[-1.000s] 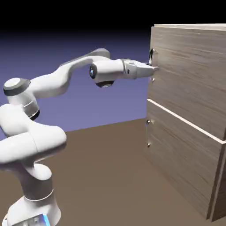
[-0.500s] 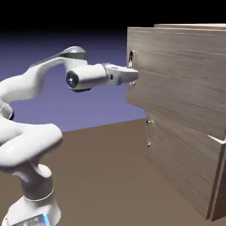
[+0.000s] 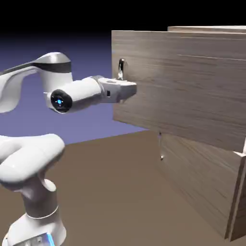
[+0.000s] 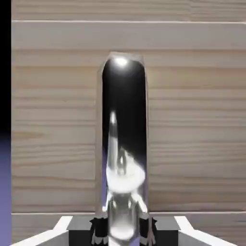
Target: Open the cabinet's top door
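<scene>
The cabinet (image 3: pixel 206 187) of grey-brown wood grain stands at the exterior view's right. Its top door (image 3: pixel 187 91) stands well out from the cabinet body, toward the arm. A small vertical metal handle (image 3: pixel 121 68) sits near the panel's left edge. My gripper (image 3: pixel 131 88) reaches it from the left and is shut on it. In the hand view the shiny handle (image 4: pixel 124 144) rises large between my gripper (image 4: pixel 123 231) and partly hides the fingertips (image 4: pixel 98 229). The top door's wood (image 4: pixel 53 120) fills the picture behind it.
The lower door (image 3: pixel 202 178) is closed, with its small handle (image 3: pixel 161 145) under the overhanging top panel. The brown table (image 3: pixel 115 192) stretches between the robot's base (image 3: pixel 38 226) and the cabinet.
The top door has come out far to the exterior view's left with my gripper shut on its handle. The arm has drawn back toward its base.
</scene>
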